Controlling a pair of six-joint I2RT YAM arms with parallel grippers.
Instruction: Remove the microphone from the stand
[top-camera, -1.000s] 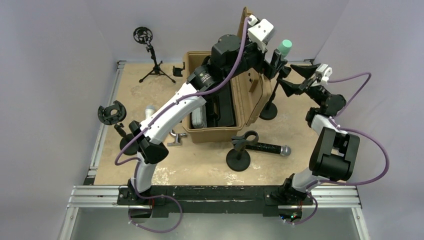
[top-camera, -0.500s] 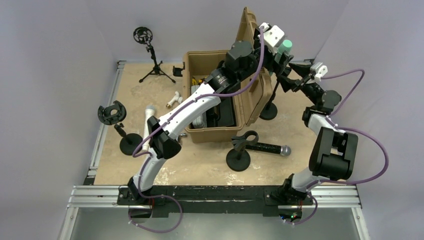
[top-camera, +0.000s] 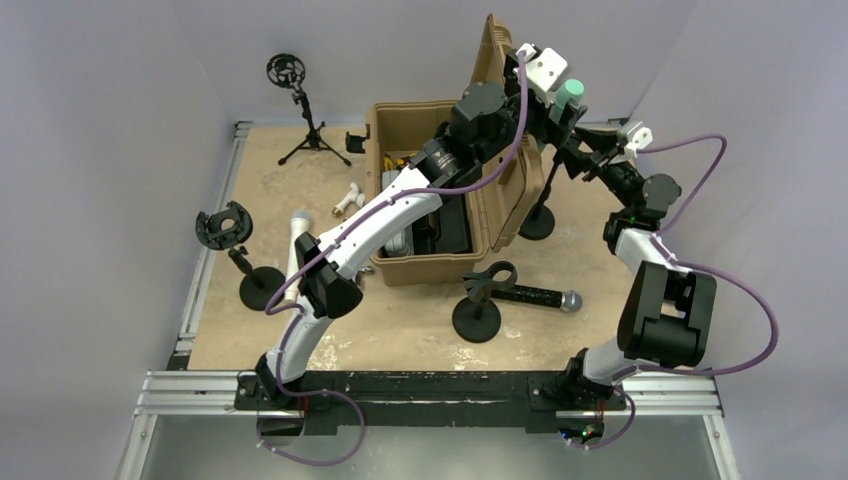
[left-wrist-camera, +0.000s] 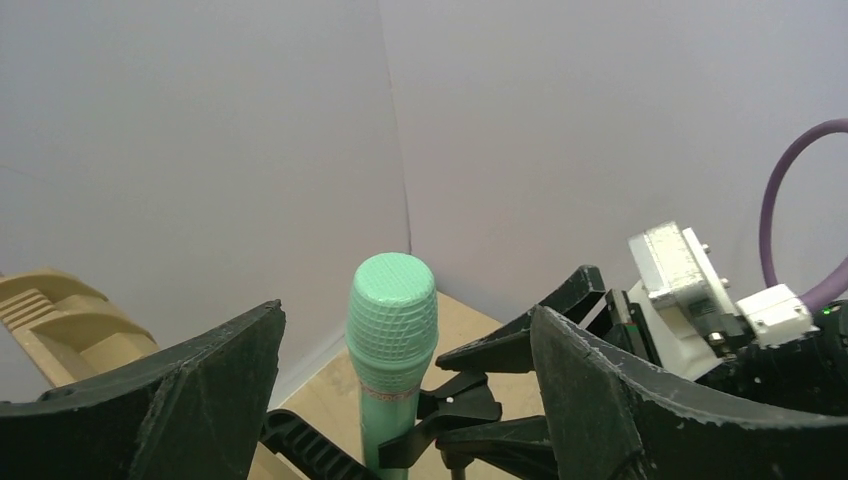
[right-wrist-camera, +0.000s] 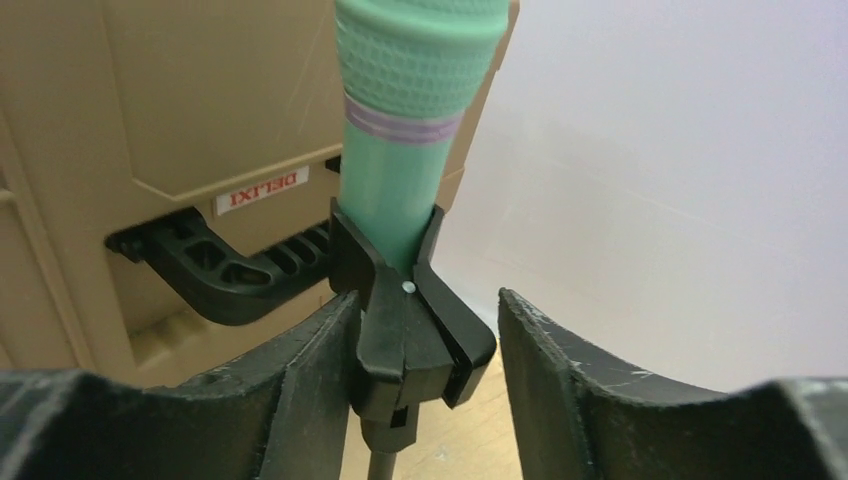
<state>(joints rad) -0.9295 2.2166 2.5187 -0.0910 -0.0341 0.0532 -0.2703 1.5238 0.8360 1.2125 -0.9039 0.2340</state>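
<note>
Pale walls (left-wrist-camera: 200, 150), green microphone (right-wrist-camera: 410, 120) in stand clip (right-wrist-camera: 412, 335), right gripper (right-wrist-camera: 425, 300) half open around clip — left gripper (left-wrist-camera: 405, 315) wide, empty.

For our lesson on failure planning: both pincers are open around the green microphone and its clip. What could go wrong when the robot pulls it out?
1. The right pincer brackets the clip but is open; if the left pincer pulls the green microphone first, the slim stand may lift or tip.
2. The left pincer flanks the rounded mesh head, so its grip might slip.
3. The tan case stands close behind; a sideways pull could hit it.
</note>
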